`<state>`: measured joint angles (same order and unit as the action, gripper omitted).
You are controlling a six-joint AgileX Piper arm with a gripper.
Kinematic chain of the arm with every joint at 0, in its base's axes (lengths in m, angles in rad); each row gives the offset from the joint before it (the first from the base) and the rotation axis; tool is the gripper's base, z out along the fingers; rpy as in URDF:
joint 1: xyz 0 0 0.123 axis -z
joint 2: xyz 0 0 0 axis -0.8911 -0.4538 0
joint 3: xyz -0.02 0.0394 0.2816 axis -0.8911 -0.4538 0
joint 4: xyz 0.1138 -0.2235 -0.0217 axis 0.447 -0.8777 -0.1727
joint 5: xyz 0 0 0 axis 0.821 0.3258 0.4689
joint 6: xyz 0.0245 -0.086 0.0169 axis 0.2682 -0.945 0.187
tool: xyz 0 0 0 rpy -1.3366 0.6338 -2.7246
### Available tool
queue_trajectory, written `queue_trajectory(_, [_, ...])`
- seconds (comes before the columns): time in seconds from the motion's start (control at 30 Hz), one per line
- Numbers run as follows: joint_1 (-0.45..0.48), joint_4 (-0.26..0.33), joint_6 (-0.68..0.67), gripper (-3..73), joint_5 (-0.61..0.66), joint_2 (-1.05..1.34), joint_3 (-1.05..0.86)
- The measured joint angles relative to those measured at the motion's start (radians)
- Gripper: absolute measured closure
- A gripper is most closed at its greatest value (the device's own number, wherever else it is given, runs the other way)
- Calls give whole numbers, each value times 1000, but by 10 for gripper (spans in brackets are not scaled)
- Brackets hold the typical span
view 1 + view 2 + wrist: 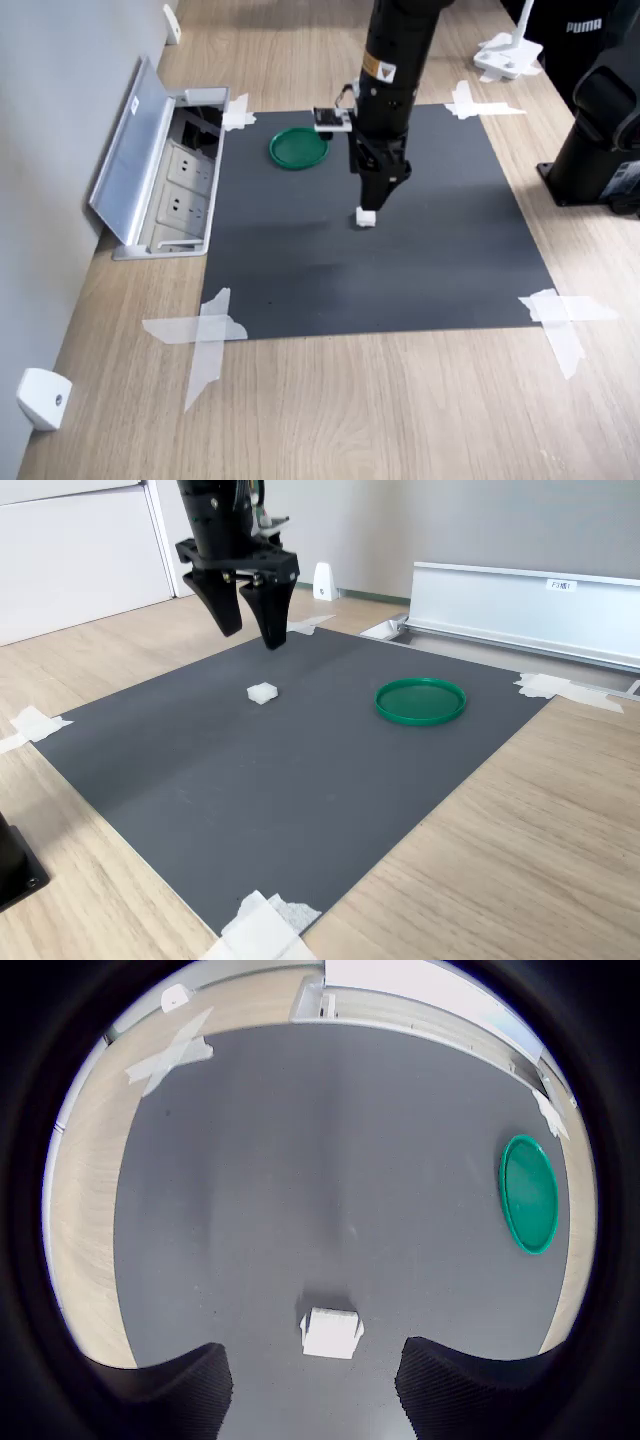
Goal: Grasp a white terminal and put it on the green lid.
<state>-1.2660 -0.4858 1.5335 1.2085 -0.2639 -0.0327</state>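
first exterior view, l to r: open box [165, 170] w/ sockets at the mat's left edge, lid tipped up against the wall. a white wedge [42, 398] sits low on the wall near the view's bottom left corner. black mat [400, 280] taped to the wood table top at its 4 corners w/ white tape [205, 335]. green lid [299, 147] lies flat near the mat's far left part. just right of it the arm comes down, gripper [381, 196] hanging over the terminal [366, 216], which lies on the mat, apart from the lid.

second exterior view, l to r: gripper [251, 615] jaws apart, empty, tips above the mat and not touching the terminal [262, 692], which sits below and slightly nearer the camera. lid [421, 700] further right, well apart from terminal, nothing on it.

wrist view: terminal [331, 1332] sits between the 2 dark fingertips [180, 1390], closer to the camera edge than mid-mat; gap on both sides. lid [530, 1193] off by the mat's edge.
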Motion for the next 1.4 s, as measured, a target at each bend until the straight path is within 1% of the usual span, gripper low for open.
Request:
queue_trajectory(0.27, [0, 3, -45, -8, -11, -33, 0])
queue_trajectory(0.53, [0, 10, 43, -8, -34, -71, 0])
queue_trajectory(0.83, [0, -10, 130, -8, -54, -118, 0])
queue_trajectory(1.4, [0, -10, 142, -8, -88, -163, -21])
